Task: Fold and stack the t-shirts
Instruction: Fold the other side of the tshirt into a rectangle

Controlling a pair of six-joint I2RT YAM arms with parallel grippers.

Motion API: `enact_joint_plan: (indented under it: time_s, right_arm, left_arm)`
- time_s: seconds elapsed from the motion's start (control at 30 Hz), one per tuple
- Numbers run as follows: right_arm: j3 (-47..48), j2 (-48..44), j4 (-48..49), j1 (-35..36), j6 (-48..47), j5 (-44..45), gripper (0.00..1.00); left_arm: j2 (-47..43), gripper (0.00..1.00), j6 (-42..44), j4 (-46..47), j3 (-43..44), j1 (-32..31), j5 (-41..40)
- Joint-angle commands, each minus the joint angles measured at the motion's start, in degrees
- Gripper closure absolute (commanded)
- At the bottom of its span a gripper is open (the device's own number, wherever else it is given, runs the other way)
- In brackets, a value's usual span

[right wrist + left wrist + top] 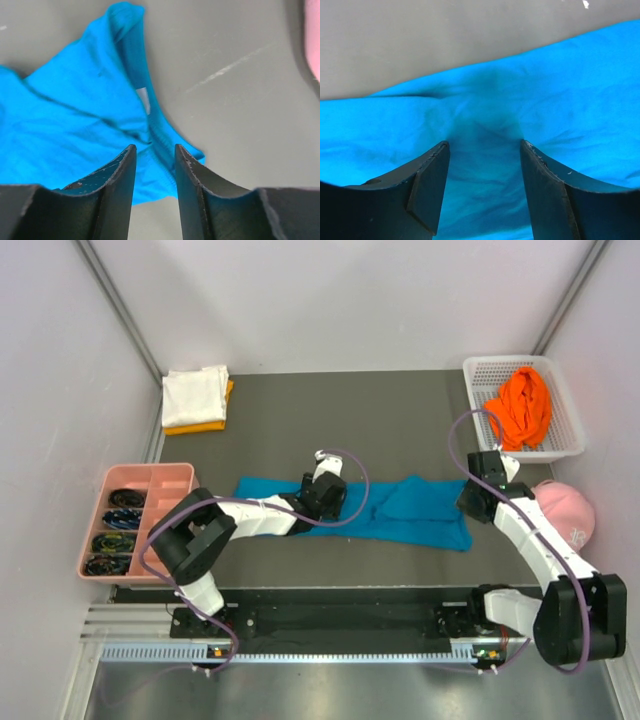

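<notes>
Left gripper held spread low over rumpled teal-blue cloth t-shirt; right gripper parted narrowly over its right-end hem. Shirt stretched across grey table.

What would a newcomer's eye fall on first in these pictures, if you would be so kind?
The teal-blue t-shirt, stretched in a long band across the middle of the dark table, draws the eye first, with the left gripper over its middle and the right gripper at its right end, both open. Next comes the bright orange t-shirt heaped in the white basket at the back right, the pink cap just in front.
</notes>
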Motion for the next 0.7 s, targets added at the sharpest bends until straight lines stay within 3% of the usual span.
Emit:
enact_joint_plan:
  time_s: [0.0, 0.13, 0.27, 0.43, 0.67]
  right_arm:
    - [1.2, -4.4, 0.4, -0.6, -1.7, -6.7, 0.62]
    - [-1.6, -8.6, 0.2, -0.4, -0.9, -15.2, 0.62]
    - [-2.5, -12.0, -2.6, 0.1, -0.5, -16.4, 0.6]
    - [-5.3, -13.2, -2.4, 1.3, 0.2, -23.4, 0.59]
    - [-9.7, -13.9, -1.4, 5.4, 4.3, -23.5, 0.59]
  left_arm:
    - [-5.1, 0.36, 2.1, -1.9, 0.9, 1.3, -2.6]
    - [-6.9, 0.35, 3.6, -3.8, 2.9, 1.9, -3.3]
    - [-7.3, 0.35, 4.5, -4.3, 4.1, 2.8, -3.7]
    - [-6.4, 0.35, 5.7, -3.2, 5.0, 7.9, -1.8]
    - [-5.5, 0.35, 6.7, -3.1, 8.2, 14.7, 0.9]
